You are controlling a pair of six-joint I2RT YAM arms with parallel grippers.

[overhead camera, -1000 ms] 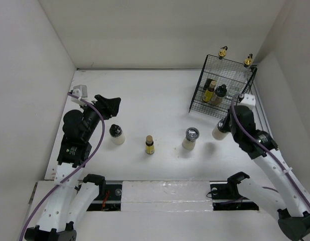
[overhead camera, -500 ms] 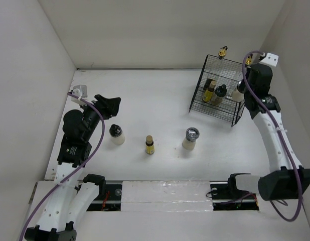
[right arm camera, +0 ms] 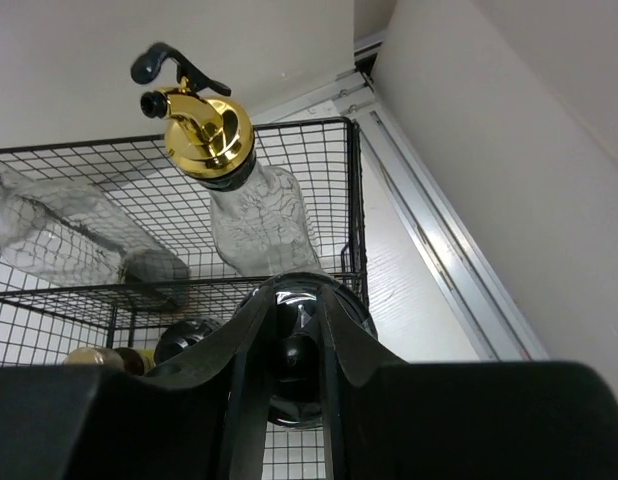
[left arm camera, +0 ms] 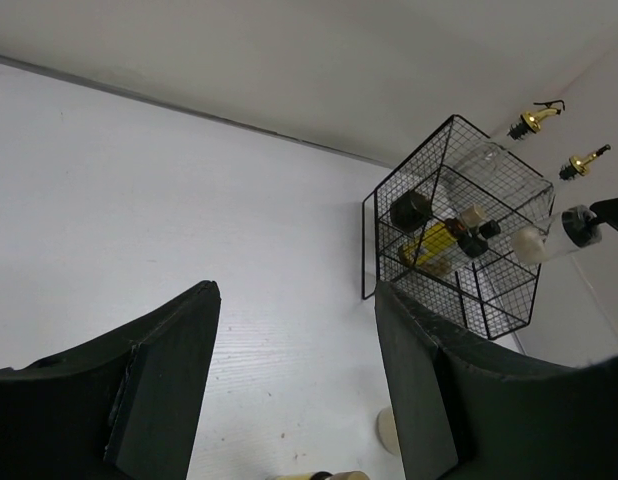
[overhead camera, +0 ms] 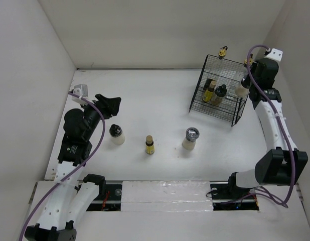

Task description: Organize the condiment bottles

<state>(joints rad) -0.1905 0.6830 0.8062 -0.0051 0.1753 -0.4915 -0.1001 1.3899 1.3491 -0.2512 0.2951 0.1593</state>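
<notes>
My right gripper [overhead camera: 244, 86] is shut on a cream dark-lidded shaker [overhead camera: 240, 91] and holds it over the right end of the black wire basket [overhead camera: 199, 93]. In the right wrist view the fingers [right arm camera: 251, 330] clamp the shaker's dark lid [right arm camera: 299, 352], with a gold pourer top [right arm camera: 204, 128] of a clear glass bottle just beyond. Two glass bottles [overhead camera: 223, 52] [overhead camera: 248, 62], a yellow bottle [overhead camera: 209, 92] and a shaker [overhead camera: 220, 94] stand in the basket. Two shakers [overhead camera: 116, 134] [overhead camera: 190, 138] and a yellow bottle [overhead camera: 149, 145] stand on the table. My left gripper [overhead camera: 109, 105] is open and empty behind the left shaker.
White walls close in the table on the left, back and right; the basket sits in the back right corner close to the right wall [overhead camera: 290, 75]. In the left wrist view the basket [left arm camera: 372, 245] shows far off with the held shaker [left arm camera: 551, 238] beside it.
My right arm has moved the held shaker from in front of the basket and swung it back and up over the basket's right end. The left arm has not moved.
</notes>
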